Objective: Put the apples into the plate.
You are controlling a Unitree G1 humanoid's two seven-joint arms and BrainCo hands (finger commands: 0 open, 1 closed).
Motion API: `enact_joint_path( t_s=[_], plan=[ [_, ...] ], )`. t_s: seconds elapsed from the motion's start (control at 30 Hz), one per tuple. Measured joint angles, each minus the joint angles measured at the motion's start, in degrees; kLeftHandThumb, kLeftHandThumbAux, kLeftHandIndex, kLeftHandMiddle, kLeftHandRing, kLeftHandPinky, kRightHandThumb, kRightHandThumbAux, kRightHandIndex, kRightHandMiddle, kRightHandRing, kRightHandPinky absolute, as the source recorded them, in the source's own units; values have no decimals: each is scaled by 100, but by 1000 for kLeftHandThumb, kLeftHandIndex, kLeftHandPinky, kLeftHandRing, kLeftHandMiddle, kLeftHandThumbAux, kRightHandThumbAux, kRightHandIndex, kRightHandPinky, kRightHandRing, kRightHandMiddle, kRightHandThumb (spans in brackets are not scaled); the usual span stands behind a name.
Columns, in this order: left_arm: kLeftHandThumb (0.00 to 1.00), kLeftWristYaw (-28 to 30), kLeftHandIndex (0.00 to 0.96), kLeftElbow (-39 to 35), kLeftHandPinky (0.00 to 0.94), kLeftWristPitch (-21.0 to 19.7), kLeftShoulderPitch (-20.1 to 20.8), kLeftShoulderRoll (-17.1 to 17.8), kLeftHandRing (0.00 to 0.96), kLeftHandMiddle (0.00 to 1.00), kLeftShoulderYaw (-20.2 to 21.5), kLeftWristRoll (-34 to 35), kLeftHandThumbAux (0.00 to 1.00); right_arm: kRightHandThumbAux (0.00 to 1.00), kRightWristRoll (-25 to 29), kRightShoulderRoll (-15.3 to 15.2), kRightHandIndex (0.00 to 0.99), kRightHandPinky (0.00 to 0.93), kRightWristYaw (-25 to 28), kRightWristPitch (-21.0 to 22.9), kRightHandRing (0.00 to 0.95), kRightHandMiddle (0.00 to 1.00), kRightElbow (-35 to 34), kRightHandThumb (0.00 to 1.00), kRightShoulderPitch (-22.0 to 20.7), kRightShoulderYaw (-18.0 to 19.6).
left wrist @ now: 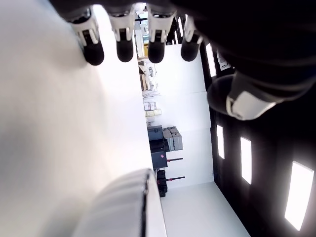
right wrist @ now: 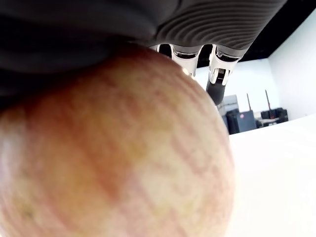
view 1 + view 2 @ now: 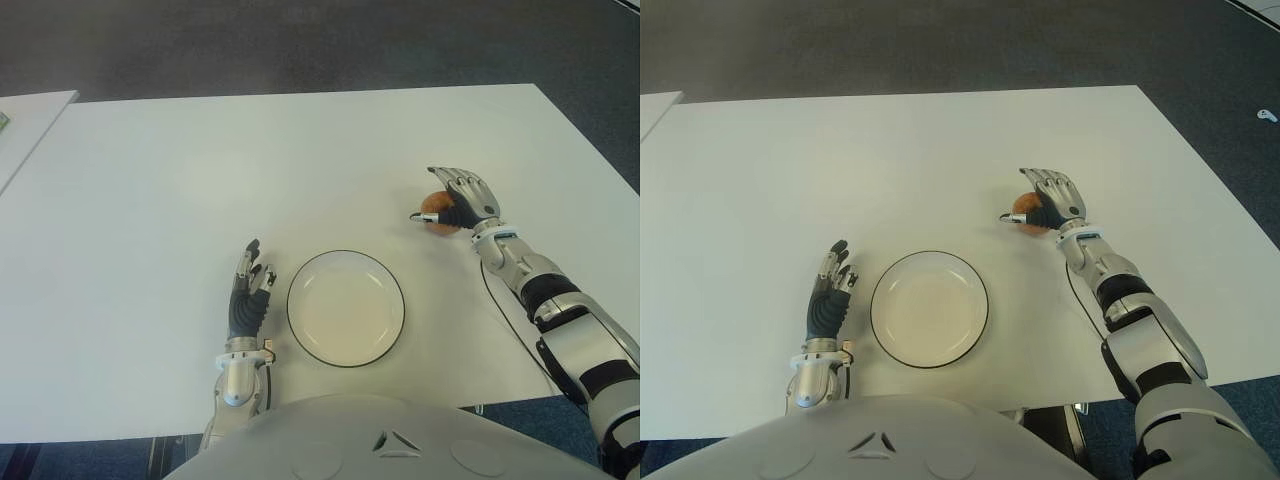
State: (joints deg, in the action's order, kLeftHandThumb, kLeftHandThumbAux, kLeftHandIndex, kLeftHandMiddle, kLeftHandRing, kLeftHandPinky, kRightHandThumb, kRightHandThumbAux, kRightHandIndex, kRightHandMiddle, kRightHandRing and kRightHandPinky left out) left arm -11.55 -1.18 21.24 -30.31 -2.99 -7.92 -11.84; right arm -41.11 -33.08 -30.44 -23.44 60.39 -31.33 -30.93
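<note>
One reddish-yellow apple [image 3: 433, 207] sits on the white table [image 3: 200, 170], to the right of and a little beyond the plate. My right hand [image 3: 440, 195] is at its right side. The palm presses on the apple [image 2: 113, 148], the fingers [image 2: 217, 74] stretch straight past it, and the thumb reaches around its left side. The white plate [image 3: 345, 254] with a dark rim stands near the table's front edge and holds nothing. My left hand [image 3: 250, 285] shows just left of the plate, its fingers [image 1: 123, 47] straight and holding nothing.
A second white table [image 3: 25, 125] adjoins at the far left. Dark carpet [image 3: 300, 45] lies beyond the far edge. The table's right edge runs well to the right of my right forearm [image 3: 545, 290].
</note>
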Motion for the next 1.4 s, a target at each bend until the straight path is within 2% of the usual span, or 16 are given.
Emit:
enact_joint_path(
  t_s=[0.33, 0.77, 0.97, 1.1, 1.17, 1.23, 1.4],
  plan=[
    [46, 11, 0, -11, 0, 0, 0, 25, 0, 0, 5, -1, 478, 444, 3, 2, 121, 212, -6, -5, 224, 251, 0, 341, 4, 10],
    [53, 186, 0, -99, 0, -26, -8, 45, 0, 0, 7, 170, 464, 456, 6, 6, 210, 199, -57, -17, 253, 300, 13, 362, 20, 22],
    [46, 263, 0, -199, 0, -101, -39, 77, 0, 0, 13, 238, 481, 518, 4, 16, 347, 313, -58, -35, 385, 429, 100, 418, -24, 18],
    [44, 284, 0, -270, 0, -126, -64, 97, 0, 0, 22, 282, 485, 541, -21, 17, 412, 357, -64, -33, 430, 473, 119, 434, -45, -9],
    [43, 299, 0, -294, 0, -150, -69, 104, 0, 0, 25, 290, 488, 642, -30, 17, 423, 409, -66, -25, 482, 522, 136, 583, -63, -32],
    [42, 308, 0, -315, 0, -165, -76, 112, 0, 0, 24, 291, 490, 676, -31, 20, 428, 444, -68, -3, 522, 561, 143, 634, -71, -44],
    [39, 312, 0, -346, 0, -202, -102, 120, 0, 0, 24, 291, 488, 708, -28, 28, 434, 517, -70, 22, 603, 639, 145, 679, -77, -50]
  ],
)
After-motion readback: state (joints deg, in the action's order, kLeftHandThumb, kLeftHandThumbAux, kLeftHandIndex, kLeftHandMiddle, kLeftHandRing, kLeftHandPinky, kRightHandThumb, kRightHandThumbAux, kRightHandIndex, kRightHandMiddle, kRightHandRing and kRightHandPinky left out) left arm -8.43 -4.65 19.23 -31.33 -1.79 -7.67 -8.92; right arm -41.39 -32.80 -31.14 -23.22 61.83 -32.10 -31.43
